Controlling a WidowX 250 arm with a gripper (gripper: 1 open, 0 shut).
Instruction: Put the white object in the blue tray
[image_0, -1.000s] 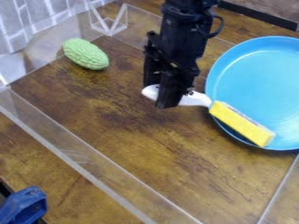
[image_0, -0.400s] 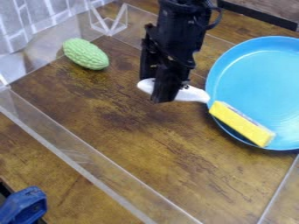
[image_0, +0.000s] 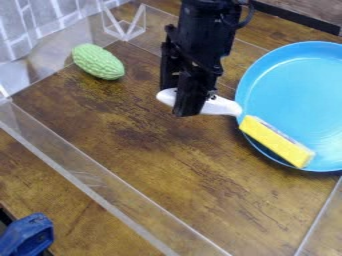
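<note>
One white spoon-like piece (image_0: 222, 105) is what we are after, and it sits at the black fingers (image_0: 193, 104), its rounded end poking out on one side and its tapering handle reaching out on the other, towards the tray. The fingers are narrow, and we take them to be closed on the piece, though their dark tips hide the exact contact.

Over the last second the piece has shifted a little up the view, together with the fingers, and its handle now shows slightly higher against the yellow sponge block (image_0: 278, 142). To us that suggests the grip is carrying it and the lift has begun, so the grasping step is probably done and the carry is next.

Just beyond the handle lies the round bright-blue plastic tray (image_0: 301, 85). The sponge lies along its near-side edge and has not moved. We would raise the piece enough to pass the rim and the sponge, then move across and let go over the tray's middle; too low, and the handle could catch the sponge or twist in the grip.

Farther out on the wooden worktop (image_0: 123, 140), the green bumpy oval toy (image_0: 98, 61) stays where it was, well apart from this path.
</note>
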